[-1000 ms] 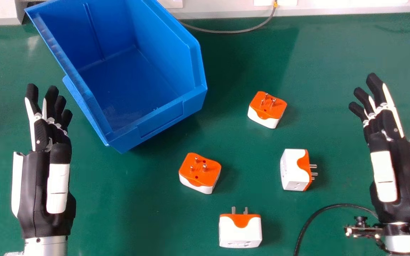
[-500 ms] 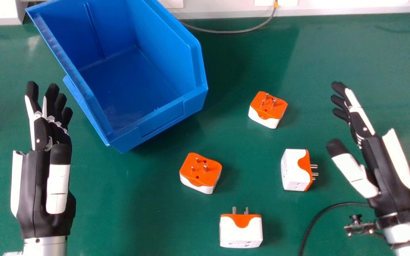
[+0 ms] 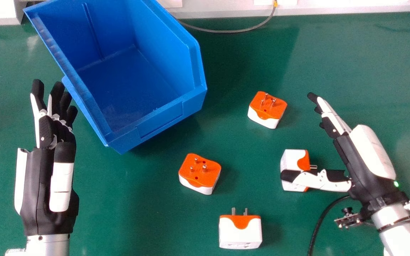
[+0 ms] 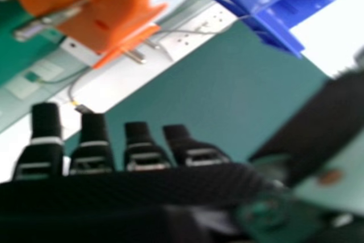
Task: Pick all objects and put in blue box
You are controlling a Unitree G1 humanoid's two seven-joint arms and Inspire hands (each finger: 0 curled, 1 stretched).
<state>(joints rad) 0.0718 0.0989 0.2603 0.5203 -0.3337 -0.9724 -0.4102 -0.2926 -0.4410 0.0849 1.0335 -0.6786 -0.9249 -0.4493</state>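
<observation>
The upper-left box (image 3: 162, 119) is blue, the plugs (image 3: 240, 233) towards lower right orange and white, the table (image 3: 126, 209) green; left hand (image 3: 40, 177) and right hand (image 3: 356, 167) black and white.

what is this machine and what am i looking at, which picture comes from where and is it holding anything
This is a humanoid robot with two mechanical hands. The head view looks down from its head: its left hand is at the left, its right hand at the right. The right hand view comes from a camera at that hand, so its own fingers appear large.

On the green table lie four orange-and-white plug adapters beside an open blue box. Both hands are open, holding nothing; the right thumb overlaps one adapter in the head view.
</observation>
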